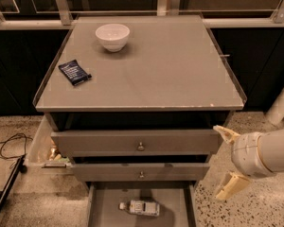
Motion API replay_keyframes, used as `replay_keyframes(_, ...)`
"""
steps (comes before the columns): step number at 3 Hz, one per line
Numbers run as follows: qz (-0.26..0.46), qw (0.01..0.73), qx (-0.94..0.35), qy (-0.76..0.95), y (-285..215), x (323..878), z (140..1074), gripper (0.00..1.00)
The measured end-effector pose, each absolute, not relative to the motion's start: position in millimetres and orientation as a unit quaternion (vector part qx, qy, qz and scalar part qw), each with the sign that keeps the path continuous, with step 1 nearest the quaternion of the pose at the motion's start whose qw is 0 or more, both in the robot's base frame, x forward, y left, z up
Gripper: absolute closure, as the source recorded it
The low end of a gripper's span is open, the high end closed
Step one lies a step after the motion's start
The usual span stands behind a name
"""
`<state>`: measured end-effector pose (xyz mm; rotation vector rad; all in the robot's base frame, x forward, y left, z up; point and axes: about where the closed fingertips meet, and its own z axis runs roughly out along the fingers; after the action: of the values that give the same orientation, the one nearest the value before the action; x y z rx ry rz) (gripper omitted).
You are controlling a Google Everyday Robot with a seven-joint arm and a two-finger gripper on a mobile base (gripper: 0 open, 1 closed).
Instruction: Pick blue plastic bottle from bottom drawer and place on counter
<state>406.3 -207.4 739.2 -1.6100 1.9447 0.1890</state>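
Note:
The blue plastic bottle (139,207), clear with a white cap and pale label, lies on its side in the open bottom drawer (104,209) at the bottom of the view. The counter (170,74) is the flat grey cabinet top above. My gripper (228,161) is at the right of the cabinet, level with the two knobbed drawers, up and to the right of the bottle. Its two tan fingers are spread apart and hold nothing.
A white bowl (112,36) and a dark blue snack packet (74,72) sit on the counter's left half. Two drawers with round knobs (140,146) stick out slightly above the bottom drawer. A side compartment (43,148) juts out left. A cable (7,143) lies on the speckled floor.

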Motion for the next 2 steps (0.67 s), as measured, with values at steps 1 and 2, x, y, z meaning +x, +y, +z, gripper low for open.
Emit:
replay_keyframes(1, 0.057, 0.293, -0.614, 0.731, -202.0, 401.9, 736.7, 0.00)
replay_keyframes(2, 0.043, 0.275, -0.621, 0.733, -203.6, 396.9, 690.3, 0.00)
